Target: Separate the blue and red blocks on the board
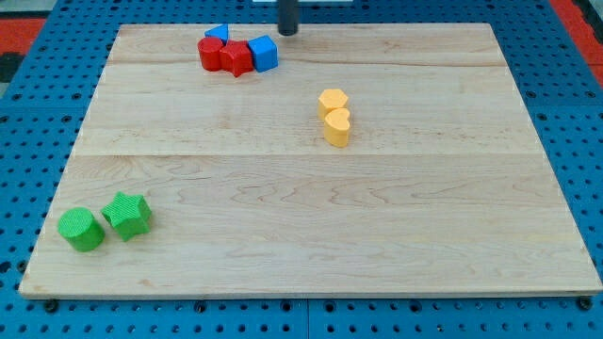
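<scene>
A tight cluster of blocks lies near the board's top edge, left of centre. It holds a red cylinder (211,54), a red star-like block (237,58), a blue cube (264,53) on the right and a blue triangular block (218,34) behind the red ones. All of them touch or nearly touch. My tip (287,32) is at the view's top, just right of and above the blue cube, a small gap away from it.
Two yellow blocks, a hexagon (333,101) and a heart-like one (337,128), sit together right of centre. A green cylinder (81,230) and a green star (128,215) sit at the bottom left. The wooden board (377,235) lies on a blue pegboard.
</scene>
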Controlling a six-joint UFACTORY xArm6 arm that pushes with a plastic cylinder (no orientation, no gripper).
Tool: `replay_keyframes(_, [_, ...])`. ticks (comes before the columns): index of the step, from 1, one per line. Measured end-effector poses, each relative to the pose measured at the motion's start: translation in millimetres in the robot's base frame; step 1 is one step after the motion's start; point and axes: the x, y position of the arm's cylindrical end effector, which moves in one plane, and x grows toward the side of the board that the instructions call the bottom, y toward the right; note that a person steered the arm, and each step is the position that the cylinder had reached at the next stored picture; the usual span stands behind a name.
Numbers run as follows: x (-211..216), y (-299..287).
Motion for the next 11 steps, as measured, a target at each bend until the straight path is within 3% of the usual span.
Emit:
replay_keyframes(2, [-1.0,-140.9])
replay_keyframes(3, [13.8,-155.4])
replay_keyframes(5, [58.9,-33.3])
replay_keyframes(7, [72.7,31.2])
replay_keyframes(8, [79.3,-6.6])
replay_keyframes(9, [92.1,-8.8])
replay_keyframes(11, [114.5,144.3])
